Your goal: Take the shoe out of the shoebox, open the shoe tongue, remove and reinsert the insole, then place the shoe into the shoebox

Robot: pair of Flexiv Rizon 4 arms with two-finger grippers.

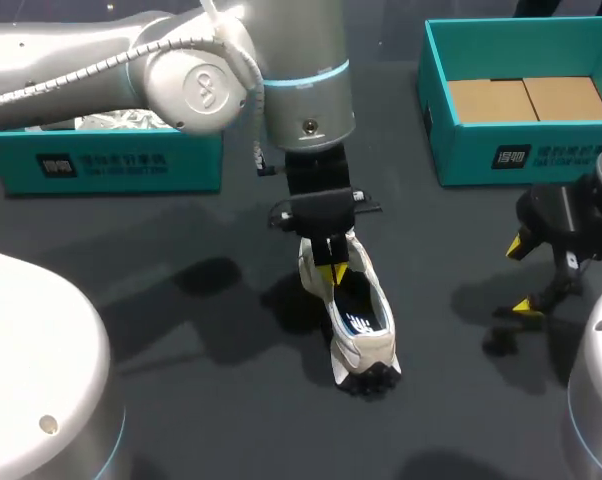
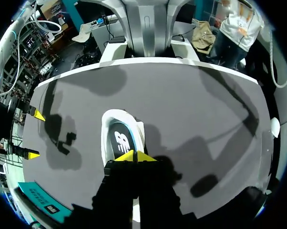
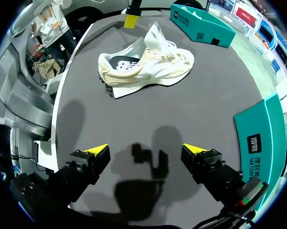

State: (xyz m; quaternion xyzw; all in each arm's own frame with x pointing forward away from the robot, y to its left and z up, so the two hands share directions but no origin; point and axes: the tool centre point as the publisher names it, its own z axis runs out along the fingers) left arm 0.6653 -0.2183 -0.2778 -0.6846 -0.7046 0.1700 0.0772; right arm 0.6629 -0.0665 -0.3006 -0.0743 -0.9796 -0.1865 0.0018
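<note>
Left jaws pinch shoe tongue (image 3: 154, 36); right jaws gape.

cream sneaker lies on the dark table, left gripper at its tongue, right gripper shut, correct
No: the right gripper is open, as the right wrist view shows. The cream sneaker does lie on the dark table, left gripper at its tongue.

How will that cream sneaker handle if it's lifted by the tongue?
Probably light: the sneaker looks like mesh and foam. Its tongue stands bent upward at the left gripper, so likely floppy. The wide flat sole suggests it won't tip easily.
</note>
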